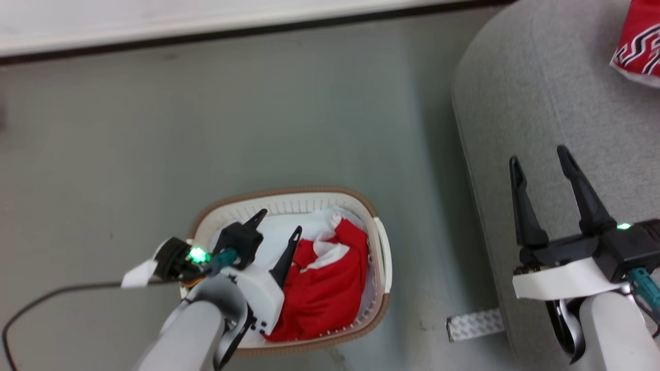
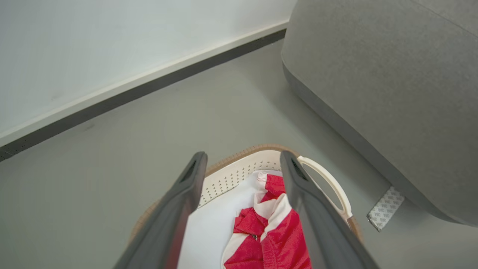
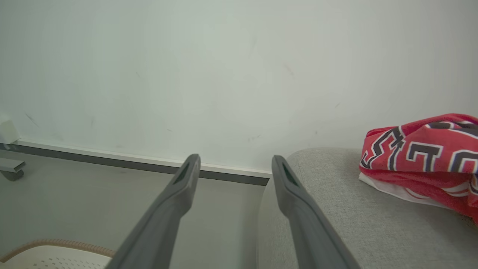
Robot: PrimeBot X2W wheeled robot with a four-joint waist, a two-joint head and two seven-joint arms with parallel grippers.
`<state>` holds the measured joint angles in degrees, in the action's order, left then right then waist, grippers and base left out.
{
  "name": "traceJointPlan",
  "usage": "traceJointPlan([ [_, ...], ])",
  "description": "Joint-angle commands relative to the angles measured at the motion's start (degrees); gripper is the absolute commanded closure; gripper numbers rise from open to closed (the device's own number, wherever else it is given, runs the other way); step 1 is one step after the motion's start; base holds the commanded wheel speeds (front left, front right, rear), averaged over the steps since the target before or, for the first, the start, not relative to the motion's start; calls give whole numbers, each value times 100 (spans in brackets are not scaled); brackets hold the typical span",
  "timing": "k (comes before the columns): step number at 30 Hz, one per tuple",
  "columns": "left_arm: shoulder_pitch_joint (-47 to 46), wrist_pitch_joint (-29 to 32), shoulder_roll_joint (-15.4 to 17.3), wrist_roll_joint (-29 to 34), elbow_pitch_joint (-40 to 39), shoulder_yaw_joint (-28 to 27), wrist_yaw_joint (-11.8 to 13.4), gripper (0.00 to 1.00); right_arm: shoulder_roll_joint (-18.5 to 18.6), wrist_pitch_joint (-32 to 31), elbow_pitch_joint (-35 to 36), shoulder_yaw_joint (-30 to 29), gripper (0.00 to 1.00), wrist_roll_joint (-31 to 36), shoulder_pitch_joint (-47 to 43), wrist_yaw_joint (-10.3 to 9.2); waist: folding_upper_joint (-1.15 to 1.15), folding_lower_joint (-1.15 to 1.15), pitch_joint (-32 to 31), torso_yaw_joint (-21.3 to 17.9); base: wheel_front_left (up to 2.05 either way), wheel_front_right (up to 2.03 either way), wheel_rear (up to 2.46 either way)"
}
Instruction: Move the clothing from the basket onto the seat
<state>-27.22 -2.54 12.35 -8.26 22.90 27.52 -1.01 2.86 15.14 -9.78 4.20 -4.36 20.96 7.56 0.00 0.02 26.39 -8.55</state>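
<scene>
**Left tool (image 1: 280, 220) hangs open over the basket (image 1: 289, 191)**

Pale forearm angled up from the lower left, the left tool points down into the basket with its fingers spread and nothing between them. One fingertip is over the white lining (image 1: 289, 226), the other at the edge of a crumpled red garment (image 1: 325, 283) with white trim. Whether that finger touches the cloth cannot be told. The arm hides the basket's near left wall. To the right, the right tool (image 1: 539, 154) is held roughly level over the near edge of the grey seat (image 1: 541, 93), fingers wide apart and empty. A second red garment (image 1: 639, 41), lettered in black and white, lies on the seat's far corner — cut off by the frame edge.
</scene>
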Motion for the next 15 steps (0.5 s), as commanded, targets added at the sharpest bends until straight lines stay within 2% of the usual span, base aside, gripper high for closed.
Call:
traceJointPlan([
  [1, -147, 70, 13, 32, 84, 10, -36, 0, 6, 1, 46, 17, 0, -70, 130, -14, 0, -2, 382, -134, 0, 0, 0],
  [9, -933, 756, -232, 105, 1134, 430, -385, 0, 7, 1, 191, 46, 0, -34, 617, -14, 0, -2, 1217, -279, 0, 0, 0],
  [15, -1481, 960, -371, 145, 1913, 649, -507, 0, 5, 1, 349, 77, 0, 33, 1019, -14, 0, -2, 1916, -364, 0, 0, 0],
])
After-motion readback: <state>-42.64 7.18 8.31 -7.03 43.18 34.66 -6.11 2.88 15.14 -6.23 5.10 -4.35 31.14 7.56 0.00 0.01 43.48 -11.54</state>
